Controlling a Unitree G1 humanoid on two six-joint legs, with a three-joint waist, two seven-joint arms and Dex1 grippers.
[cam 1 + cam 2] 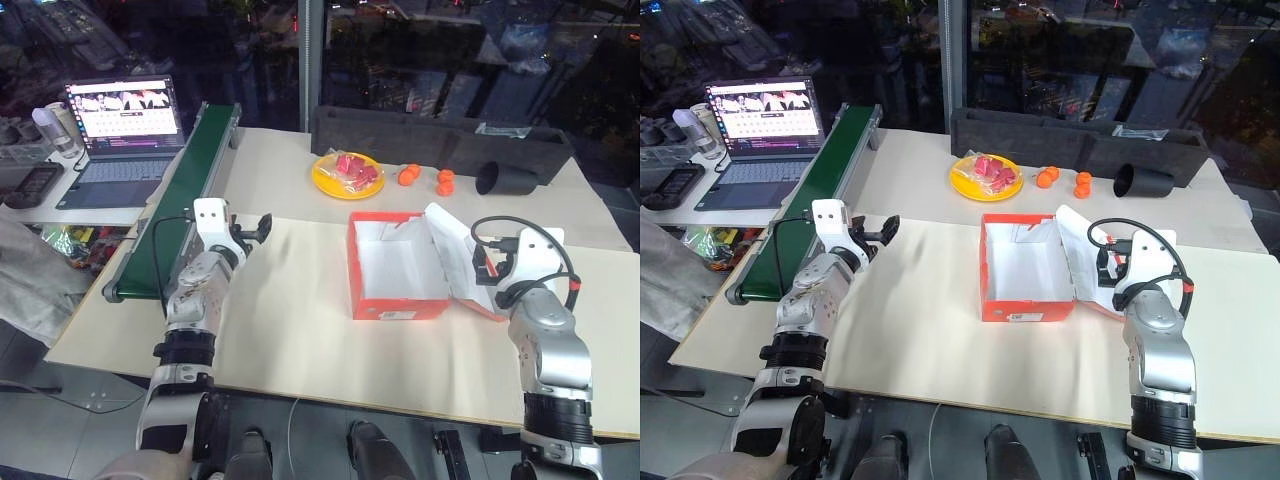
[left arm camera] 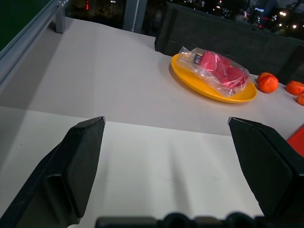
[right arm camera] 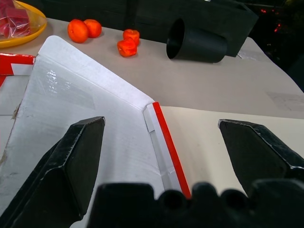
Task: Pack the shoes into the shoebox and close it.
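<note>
Standing open and empty on the table [image 1: 300, 330], the shoebox [image 1: 398, 268] has its lid [image 3: 80, 109] beside the right gripper [image 3: 161, 142]; both grippers' jaws are spread, the left gripper [image 2: 166, 156] holding nothing.

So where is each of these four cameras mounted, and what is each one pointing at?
Left eye and right eye views: on the head, looking forward and down over the table at the open shoebox; both arms show.
Left wrist view: on the left arm, looking along the open left gripper toward the yellow plate.
Right wrist view: on the right arm, looking along the open right gripper at the box's lid and a black cup.
Shared: both wrist views catch the plate and the oranges.
</note>
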